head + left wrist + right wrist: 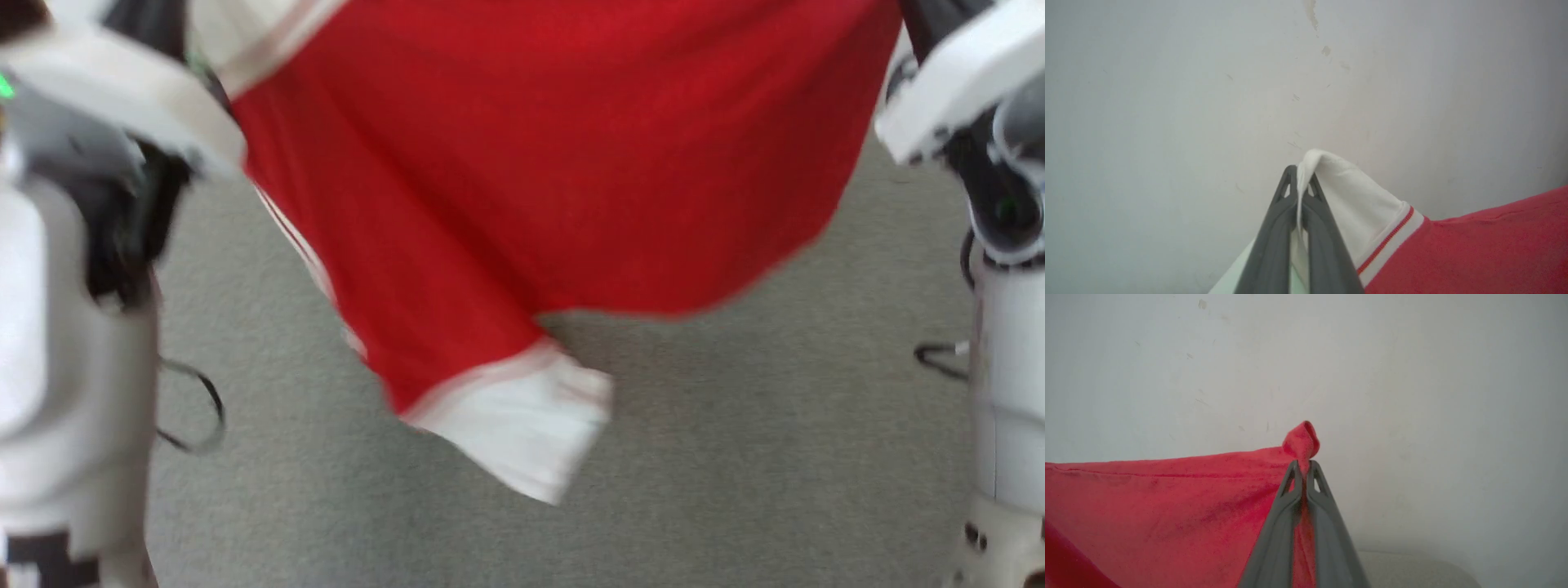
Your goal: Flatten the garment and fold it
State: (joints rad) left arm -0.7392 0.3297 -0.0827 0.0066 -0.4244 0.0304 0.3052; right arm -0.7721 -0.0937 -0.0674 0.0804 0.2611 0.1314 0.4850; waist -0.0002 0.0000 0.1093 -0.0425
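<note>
The shirt hangs in the air between the 2 arms, off the floor. In the head view it spans from 11 o'clock to 1 o'clock and sags toward the centre. 1 white sleeve dangles loose at 6 o'clock. The picture is blurred, so no lettering can be read.

The left gripper has its fingers pressed together on a fold of the other white sleeve. A tuft of cloth pokes out past the tips at 12 o'clock. The striped trim and red body run off toward 4 o'clock, with a pale wall behind.

The right gripper is likewise clamped tight on a pinch of red cloth, a small knob of it standing above the tips. The red sheet spreads away toward 8 o'clock. Whether that pinch is hem or shoulder I cannot tell.

The wide, high hold looks deliberate. With 2 grip points well apart, the shirt's own weight pulls the cloth down and draws out bunching before it is laid flat. Thin pinches near the edge keep most of the fabric free to drop.

The grips seem mismatched, 1 on a sleeve and 1 on the body, which likely explains the slanted hang and the stray sleeve. I judge this as the flattening step, with folding not yet begun.
</note>
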